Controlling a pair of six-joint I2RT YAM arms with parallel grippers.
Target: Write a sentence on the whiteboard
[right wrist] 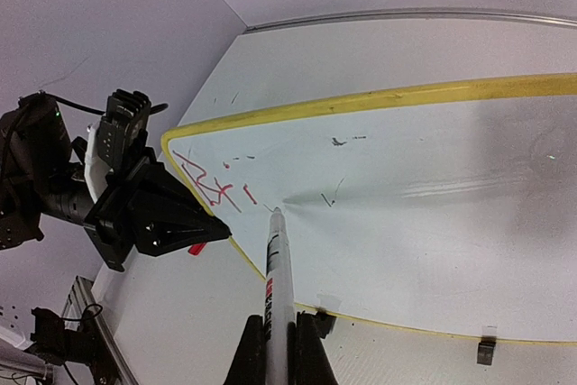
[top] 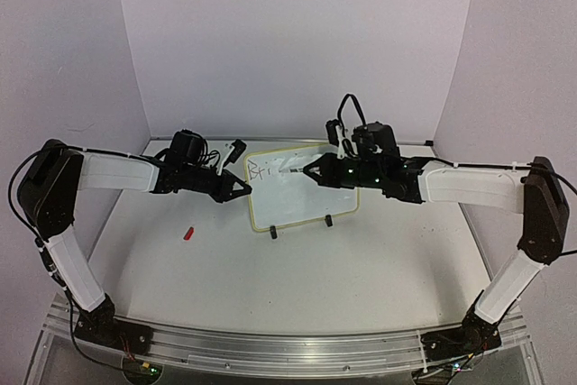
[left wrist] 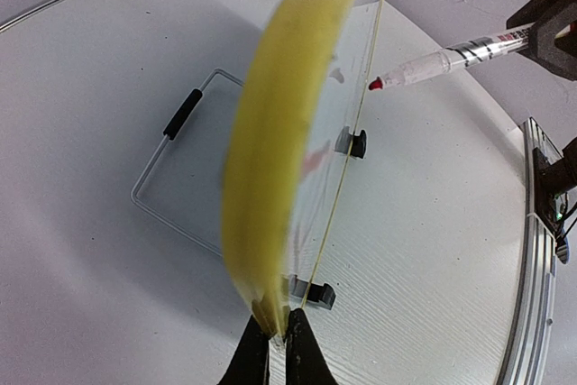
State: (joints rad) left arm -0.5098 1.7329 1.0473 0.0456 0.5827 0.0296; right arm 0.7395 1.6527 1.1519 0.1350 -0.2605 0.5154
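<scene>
Left fingers (left wrist: 249, 363) pinch the whiteboard (top: 302, 203) by its yellow left edge, that arm reaching in level. Right fingers (right wrist: 245, 362) clamp a marker (right wrist: 279, 268), arm outstretched, tip at the board beside the sentence (right wrist: 209, 185), a few red letters. It stands mid-bench (top: 361, 263).

Smooth, glossy white face on whiteboard (top: 306, 200); pale yellow rim (right wrist: 379, 98), plastic by the look. Thin bare metal wire for stand (left wrist: 182, 112), with black rubbery sleeve. Matt white table (left wrist: 433, 250), finely ribbed at lower right of left wrist view. Shiny plastic marker (right wrist: 279, 268). Matt black plastic on left gripper (top: 245, 188) and right gripper (top: 314, 171). Brushed metal rail (top: 270, 346) along bottom of top view.
</scene>
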